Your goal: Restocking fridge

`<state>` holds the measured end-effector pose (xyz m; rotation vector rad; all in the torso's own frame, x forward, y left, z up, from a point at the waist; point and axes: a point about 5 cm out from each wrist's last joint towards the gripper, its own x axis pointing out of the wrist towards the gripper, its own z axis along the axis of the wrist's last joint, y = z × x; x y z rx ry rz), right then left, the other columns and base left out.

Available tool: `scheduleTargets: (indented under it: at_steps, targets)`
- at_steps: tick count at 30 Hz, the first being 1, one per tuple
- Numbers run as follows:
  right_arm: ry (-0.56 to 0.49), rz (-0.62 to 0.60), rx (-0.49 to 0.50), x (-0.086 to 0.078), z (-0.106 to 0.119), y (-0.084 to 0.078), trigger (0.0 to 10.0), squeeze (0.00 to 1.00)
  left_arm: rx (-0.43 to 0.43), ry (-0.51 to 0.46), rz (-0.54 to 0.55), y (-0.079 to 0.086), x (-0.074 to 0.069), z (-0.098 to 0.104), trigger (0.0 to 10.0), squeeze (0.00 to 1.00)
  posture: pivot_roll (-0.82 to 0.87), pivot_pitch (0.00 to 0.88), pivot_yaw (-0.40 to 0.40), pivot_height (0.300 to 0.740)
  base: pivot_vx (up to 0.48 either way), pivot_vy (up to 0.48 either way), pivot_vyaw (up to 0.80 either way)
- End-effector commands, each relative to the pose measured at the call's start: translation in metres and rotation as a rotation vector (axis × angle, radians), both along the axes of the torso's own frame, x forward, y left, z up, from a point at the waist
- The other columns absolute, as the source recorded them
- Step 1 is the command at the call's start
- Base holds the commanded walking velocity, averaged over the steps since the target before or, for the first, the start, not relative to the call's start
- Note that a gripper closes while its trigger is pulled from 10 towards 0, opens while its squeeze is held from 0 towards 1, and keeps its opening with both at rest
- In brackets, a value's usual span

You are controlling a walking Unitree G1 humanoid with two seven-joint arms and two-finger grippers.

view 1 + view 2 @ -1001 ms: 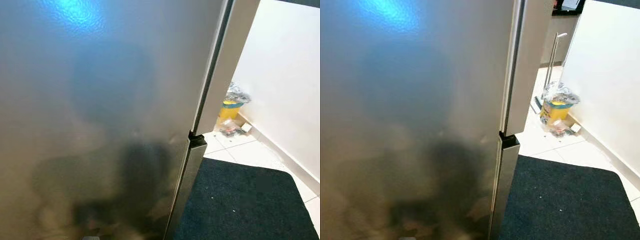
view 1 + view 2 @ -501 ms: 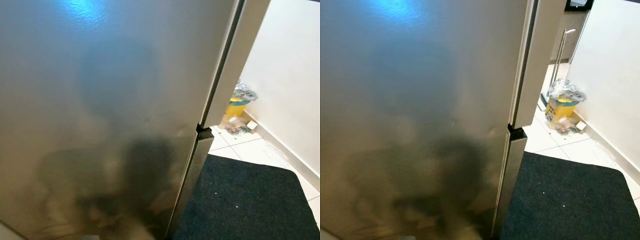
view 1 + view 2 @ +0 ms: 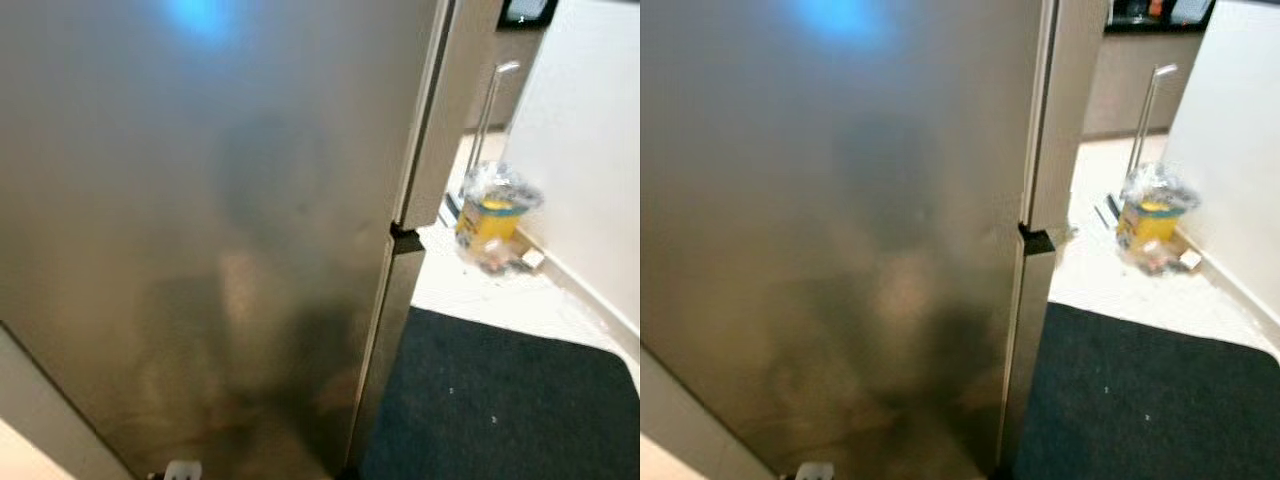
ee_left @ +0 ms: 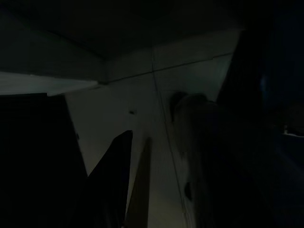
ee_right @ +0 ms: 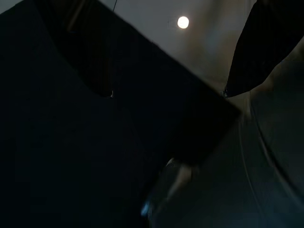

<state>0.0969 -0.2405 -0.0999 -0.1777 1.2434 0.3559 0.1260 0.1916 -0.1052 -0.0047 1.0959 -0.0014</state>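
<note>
white wall (image 3: 590,150) | pale tile floor (image 3: 480,290), blurred | dark mat (image 3: 500,400)

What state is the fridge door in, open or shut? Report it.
Shut. The steel fridge side is seen close up; no interior shows, and its doors sit flush along the seal.

Fridge close ahead of me.
Fridge side (image 3: 200,230) fills my front-left; mat (image 3: 500,400) on floor to its right, bin (image 3: 490,215) behind mat, by wall (image 3: 590,150).

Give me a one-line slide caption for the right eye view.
Closed stainless fridge beside a dark floor mat, with a yellow bin against the white wall.
</note>
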Motion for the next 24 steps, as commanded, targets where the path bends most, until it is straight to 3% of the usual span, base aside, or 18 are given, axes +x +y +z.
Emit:
scheduleTargets:
  at_steps: [1,8,21,24]
  targets:
    - [0.033,-0.012,0.005,-0.0111,-0.0030,0.0011,10.0,0.00,-0.007,0.059,-0.008,-0.0018,-0.0140,-0.0049,10.0,0.00,-0.06,0.057,-0.020,0.740,0.000,0.000,0.00]
    - [0.034,-0.017,0.001,-0.0117,-0.0032,0.0009,10.0,0.00,-0.010,0.059,-0.007,-0.0026,-0.0139,-0.0049,10.0,0.00,-0.06,0.057,-0.020,0.740,0.000,0.000,0.00]
    - [0.019,-0.027,-0.006,-0.0096,-0.0024,-0.0007,10.0,0.00,-0.010,0.057,-0.007,-0.0033,-0.0135,-0.0049,10.0,0.00,-0.06,0.057,-0.021,0.740,0.000,0.000,-0.73]
    - [-0.017,-0.040,-0.020,-0.0023,0.0001,-0.0039,10.0,0.00,-0.008,0.057,-0.010,-0.0033,-0.0135,-0.0049,10.0,0.00,-0.06,0.057,-0.020,0.740,0.000,0.000,0.00]
